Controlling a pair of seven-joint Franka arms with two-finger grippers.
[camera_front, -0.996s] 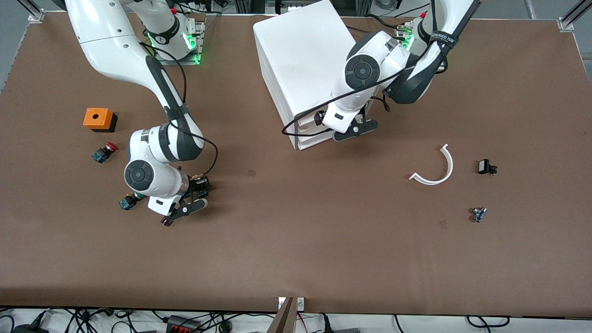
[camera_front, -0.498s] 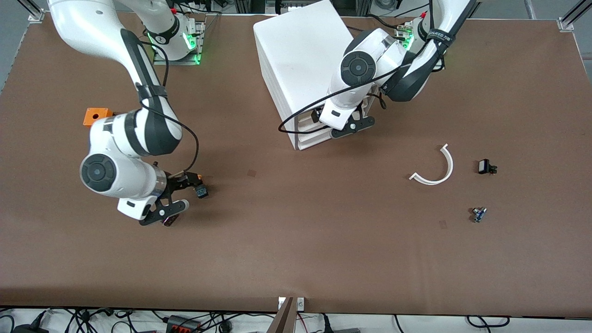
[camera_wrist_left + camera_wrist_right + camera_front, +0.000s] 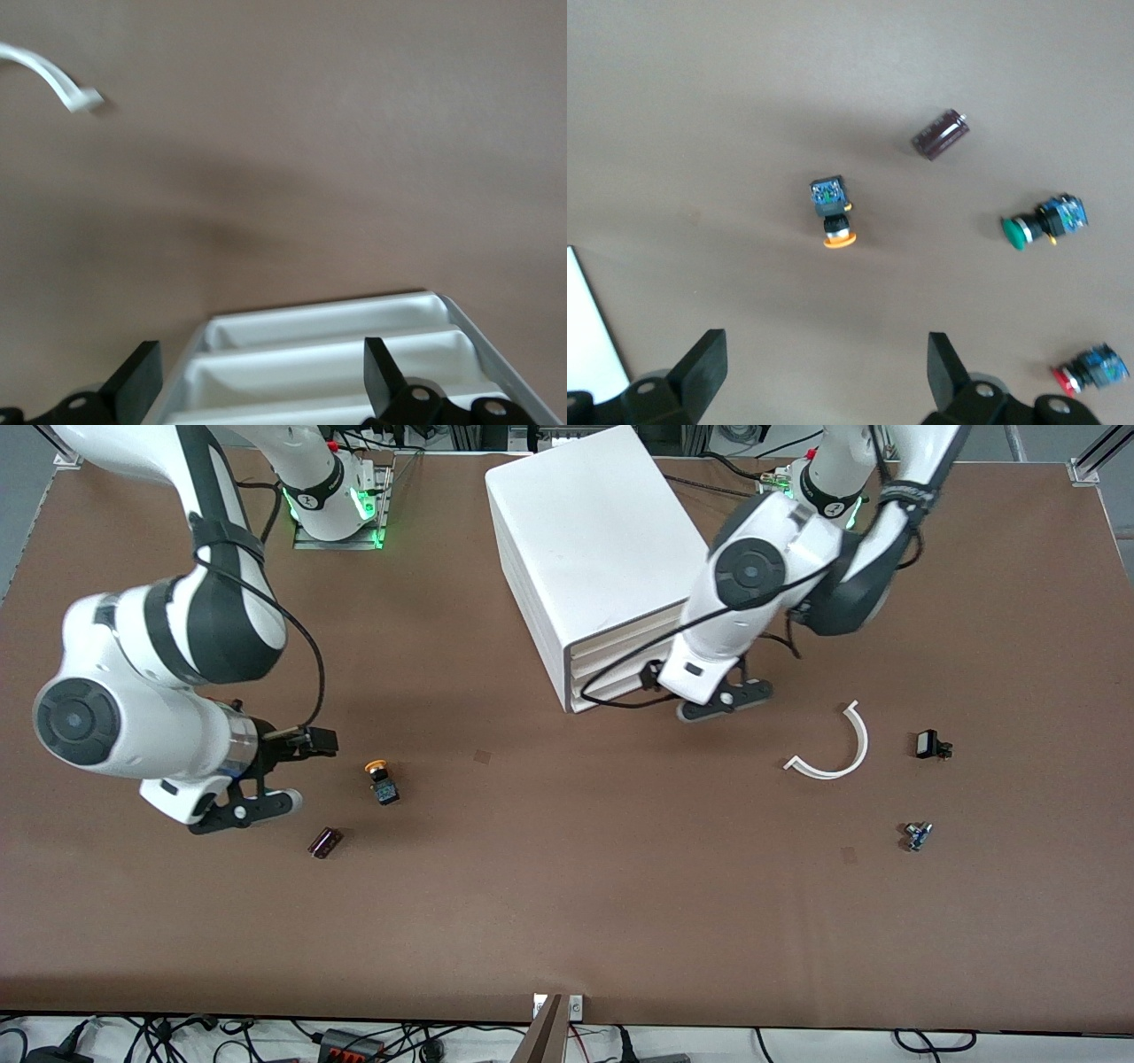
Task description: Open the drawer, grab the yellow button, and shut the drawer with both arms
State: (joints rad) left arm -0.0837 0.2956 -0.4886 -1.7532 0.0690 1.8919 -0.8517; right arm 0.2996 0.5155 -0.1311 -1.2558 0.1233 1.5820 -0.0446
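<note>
The orange-yellow-capped button [image 3: 381, 779] lies on its side on the brown table, free of both grippers; it also shows in the right wrist view [image 3: 831, 212]. My right gripper [image 3: 283, 775] is open and empty in the air beside it, toward the right arm's end [image 3: 824, 345]. The white cabinet [image 3: 585, 531] stands at the table's middle by the arms' bases. Its top drawer [image 3: 620, 633] looks flush with the lower ones. My left gripper [image 3: 709, 691] is open and empty just in front of the drawer fronts [image 3: 328, 354].
A dark red cylinder [image 3: 324, 841] lies near the button. A green-capped button [image 3: 1041, 221] and a red-capped button [image 3: 1090, 372] lie under the right arm. A white curved strip [image 3: 837, 744], a black part [image 3: 930, 744] and a small blue part [image 3: 917, 835] lie toward the left arm's end.
My right gripper let go of the button on the table and rose away toward the right arm's end. My left gripper drew back from the cabinet's drawer fronts.
</note>
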